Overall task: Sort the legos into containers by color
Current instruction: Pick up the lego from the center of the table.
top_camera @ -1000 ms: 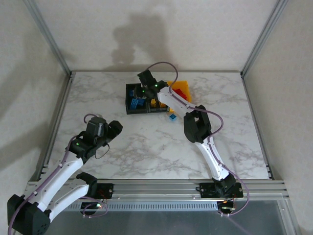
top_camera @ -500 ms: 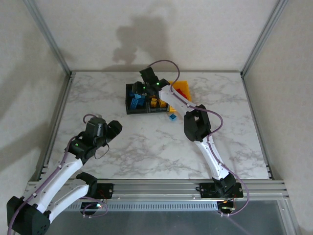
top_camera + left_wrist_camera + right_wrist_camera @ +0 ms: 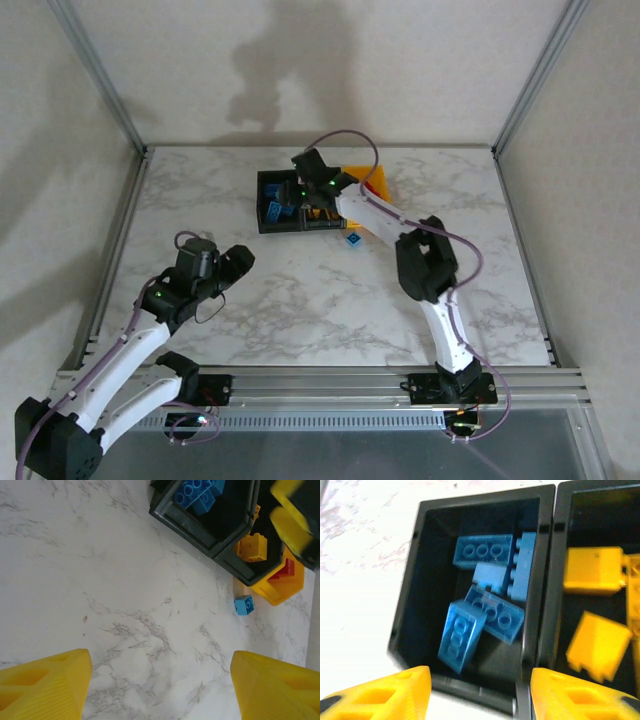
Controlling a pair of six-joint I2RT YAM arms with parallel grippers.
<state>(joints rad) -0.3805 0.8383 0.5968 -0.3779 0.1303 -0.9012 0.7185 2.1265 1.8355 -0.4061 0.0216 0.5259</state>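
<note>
Hovering above the left black bin (image 3: 412, 605) of blue legos (image 3: 487, 610), the right hand (image 3: 480, 692) gapes wide and empty — the left hand (image 3: 160, 690) too; one stray blue lego (image 3: 244, 605) lies on the worktop (image 3: 100, 580) nearby.

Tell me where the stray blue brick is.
In the top view, the small blue plastic brick lies on the marble table just in front of the yellow-orange plastic bin.
</note>
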